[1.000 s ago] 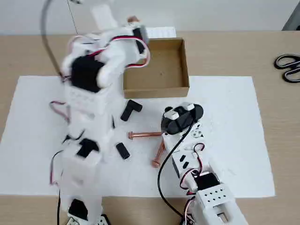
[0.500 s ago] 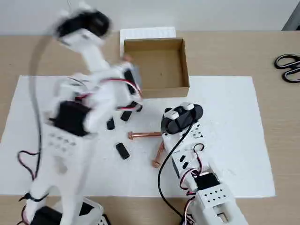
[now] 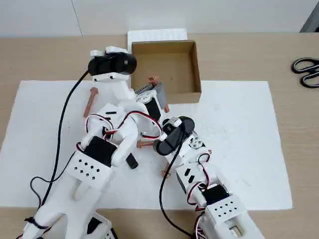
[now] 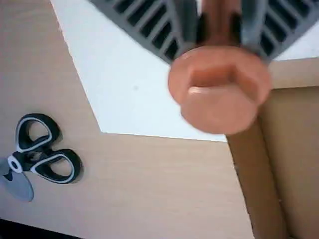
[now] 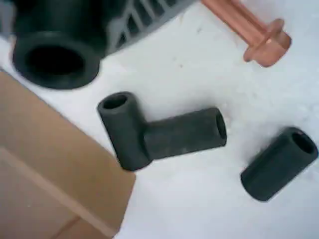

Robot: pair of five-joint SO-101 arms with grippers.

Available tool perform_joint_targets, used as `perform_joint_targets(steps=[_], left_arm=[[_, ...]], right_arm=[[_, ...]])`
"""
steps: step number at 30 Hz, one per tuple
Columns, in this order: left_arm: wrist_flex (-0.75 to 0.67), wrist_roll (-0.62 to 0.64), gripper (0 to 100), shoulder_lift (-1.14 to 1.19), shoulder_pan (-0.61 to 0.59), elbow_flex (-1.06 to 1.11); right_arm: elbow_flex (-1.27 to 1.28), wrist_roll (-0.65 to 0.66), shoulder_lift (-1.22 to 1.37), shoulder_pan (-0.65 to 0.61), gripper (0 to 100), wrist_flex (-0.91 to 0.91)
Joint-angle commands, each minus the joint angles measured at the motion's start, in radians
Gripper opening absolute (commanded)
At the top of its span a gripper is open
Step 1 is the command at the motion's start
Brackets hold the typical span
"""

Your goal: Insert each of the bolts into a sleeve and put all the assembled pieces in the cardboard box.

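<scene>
My left gripper (image 3: pixel 158 93) is shut on a copper bolt (image 4: pixel 219 87), held just off the front wall of the cardboard box (image 3: pixel 194 59); the bolt's hex head faces the left wrist camera. Beside it, my right gripper (image 5: pixel 60 47) is shut on a black sleeve (image 5: pixel 55 59) with its open bore showing. Under it on the paper lie two sleeves touching in an L (image 5: pixel 159 134), a single sleeve (image 5: pixel 279 164) and another bolt (image 5: pixel 249 30). The high view has a bolt (image 3: pixel 91 101) at the left, a sleeve (image 3: pixel 131 161) and a bolt tip (image 3: pixel 166 172) near the right arm.
White paper (image 3: pixel 239 149) covers the table's middle. Scissors (image 3: pixel 306 71) lie on bare wood at the far right. The two arms stand close together in front of the box. Room is free on the right half of the paper.
The left arm swung from the box's left side down to its front wall, carrying the bolt. The right arm shifted left toward the sleeves.
</scene>
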Motion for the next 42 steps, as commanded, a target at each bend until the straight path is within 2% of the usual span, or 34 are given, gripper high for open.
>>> perform_joint_targets(steps=[1, 4, 9, 16, 23, 42], left_arm=[[-0.003, 0.005, 1, -0.051, 0.0, -0.008], [0.068, 0.003, 1, -0.051, -0.002, -0.036], [0.218, 0.003, 1, -0.049, -0.002, -0.142], [0.203, 0.006, 1, -0.043, 0.003, -0.134], [0.192, 0.006, 1, -0.048, 0.005, -0.137], [0.14, 0.005, 1, -0.043, 0.002, -0.13]], right_arm=[[-0.035, 0.021, 0.002, -0.008, 0.4, 0.002], [-0.035, 0.021, 0.002, 0.002, 0.4, 0.002], [-0.037, 0.021, -0.002, 0.09, 0.4, 0.002], [-0.069, 0.021, -0.005, 0.094, 0.4, 0.001], [-0.173, 0.018, -0.005, 0.013, 0.4, 0.001], [-0.077, 0.017, -0.005, -0.008, 0.4, -0.001]])
